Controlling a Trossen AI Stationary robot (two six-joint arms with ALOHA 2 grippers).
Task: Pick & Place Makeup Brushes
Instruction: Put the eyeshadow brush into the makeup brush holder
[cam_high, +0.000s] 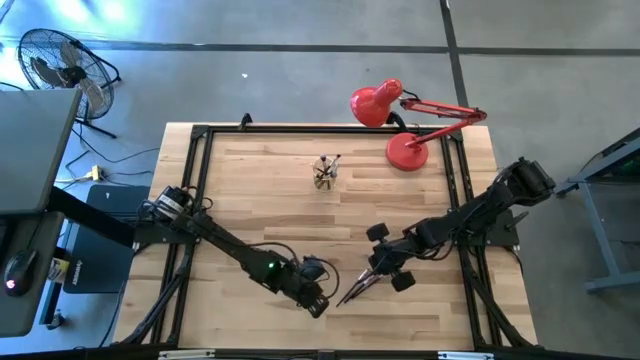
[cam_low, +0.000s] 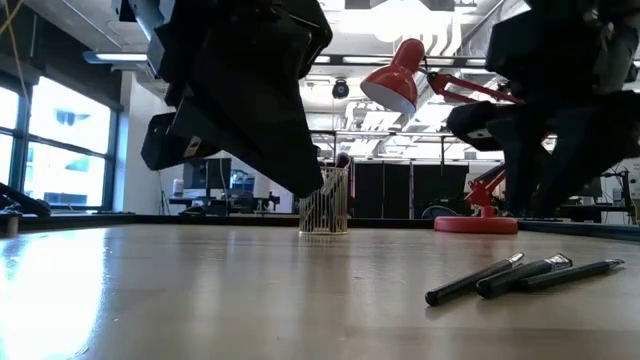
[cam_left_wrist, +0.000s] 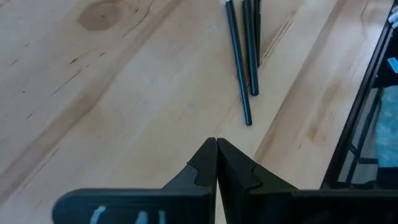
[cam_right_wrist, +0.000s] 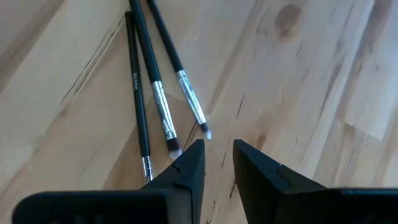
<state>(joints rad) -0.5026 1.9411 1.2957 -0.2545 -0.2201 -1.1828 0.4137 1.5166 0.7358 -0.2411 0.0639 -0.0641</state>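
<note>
- Right pincer (cam_right_wrist: 216, 163): released, a clear gap between its two dark fingers (cam_right_wrist: 189, 168), nothing between them. It hangs low over the near part of the wooden surface (cam_high: 260, 190), right of centre in the high view.
- Three makeup brushes (cam_right_wrist: 152, 81) lie flat on the surface just beside the right pincer's fingertips, apart from them. Handles dark, ferrules silver, small bristle tips pointing toward the pincer. The three lie close together, fanning slightly at the bristle ends.
- Left pincer (cam_left_wrist: 216, 144): clenched, fingertips pressed together, holding nothing. It sits near the front edge of the surface, just left of the three brushes; in its wrist view the handle ends lie near its tips without touching.
- In the low view the same three brushes rest on the surface at right, both arms as dark masses above.
- A small cup (cam_high: 325, 176) stands upright toward the far middle of the surface, well apart from both pincers, with more dark brushes standing in it.
- Red desk lamp (cam_high: 405, 118) at the far right of the surface.
</note>
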